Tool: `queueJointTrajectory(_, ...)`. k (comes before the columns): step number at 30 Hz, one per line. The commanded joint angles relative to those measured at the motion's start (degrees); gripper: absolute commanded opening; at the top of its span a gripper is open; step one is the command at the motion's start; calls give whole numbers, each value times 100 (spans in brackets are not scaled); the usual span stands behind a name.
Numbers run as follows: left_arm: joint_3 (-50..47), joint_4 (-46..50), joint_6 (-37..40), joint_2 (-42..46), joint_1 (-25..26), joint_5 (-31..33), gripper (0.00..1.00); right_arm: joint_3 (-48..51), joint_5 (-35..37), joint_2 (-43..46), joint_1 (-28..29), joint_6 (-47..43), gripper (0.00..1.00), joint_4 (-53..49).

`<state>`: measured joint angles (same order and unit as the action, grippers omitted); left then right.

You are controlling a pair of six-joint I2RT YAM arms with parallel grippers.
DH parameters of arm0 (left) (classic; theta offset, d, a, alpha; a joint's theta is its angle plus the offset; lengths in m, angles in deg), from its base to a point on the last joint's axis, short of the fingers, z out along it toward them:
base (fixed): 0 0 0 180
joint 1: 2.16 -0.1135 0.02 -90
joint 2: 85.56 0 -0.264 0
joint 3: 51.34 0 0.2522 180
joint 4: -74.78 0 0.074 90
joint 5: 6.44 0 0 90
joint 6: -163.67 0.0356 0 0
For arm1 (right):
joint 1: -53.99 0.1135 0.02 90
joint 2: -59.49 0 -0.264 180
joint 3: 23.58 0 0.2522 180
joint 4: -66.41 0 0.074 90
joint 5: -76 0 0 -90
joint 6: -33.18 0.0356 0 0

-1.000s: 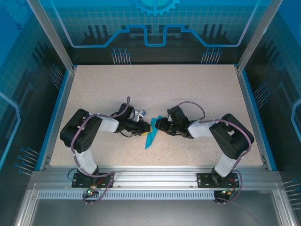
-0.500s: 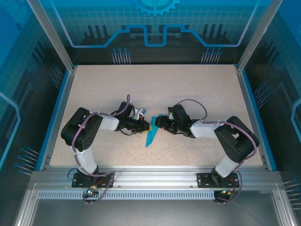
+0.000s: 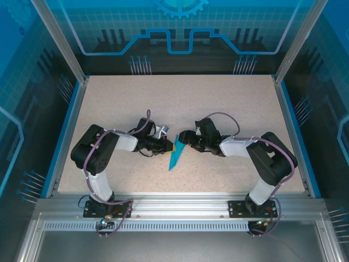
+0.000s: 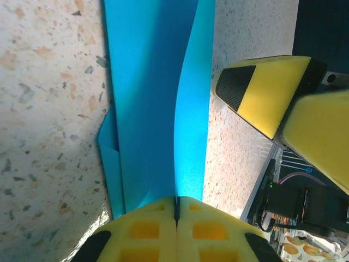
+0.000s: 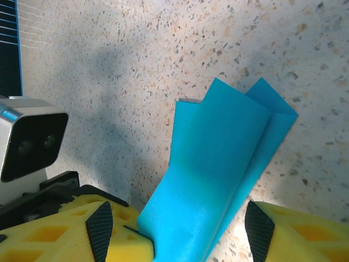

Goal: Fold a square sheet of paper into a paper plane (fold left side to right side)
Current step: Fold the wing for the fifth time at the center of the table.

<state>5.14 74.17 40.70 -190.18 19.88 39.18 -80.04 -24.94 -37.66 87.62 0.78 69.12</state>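
Left gripper (image 3: 170, 146) pinched the plane (image 3: 175, 156); right gripper (image 3: 182, 137) stood open beside it.
From above: the plane lay mid-table (image 3: 218, 103), slim, point toward the arm bases, both grippers meeting at its far end. Left wrist: own fingers were shut tight on the paper's edge, folded layers running away across the table; one yellow finger of the right gripper stood just beside the plane, not touching. Right wrist: own fingers were spread wide with the plane's near end between them, contact with the pads unclear; the left arm's camera (image 5: 30, 144) sat close on the left.
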Motion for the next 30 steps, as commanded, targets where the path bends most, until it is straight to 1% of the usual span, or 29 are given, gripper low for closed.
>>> queueJointTrajectory(1,150,-4,142,-81,-86,4,0,-228,-49,-171,-84,-19,68,-69)
queueJointTrajectory(10,132,-44,116,-79,-138,8,0,-439,-128,-428,-81,-39,68,-65)
queueJointTrajectory(12,123,-55,107,-78,-148,27,0,-450,-112,-453,-80,-39,68,-244)
queueJointTrajectory(17,106,-77,89,-87,-168,35,0,-454,-91,-476,-89,-30,68,-278)
queueJointTrajectory(30,122,-88,93,-124,-174,8,0,-518,-197,-534,-85,-82,68,-146)
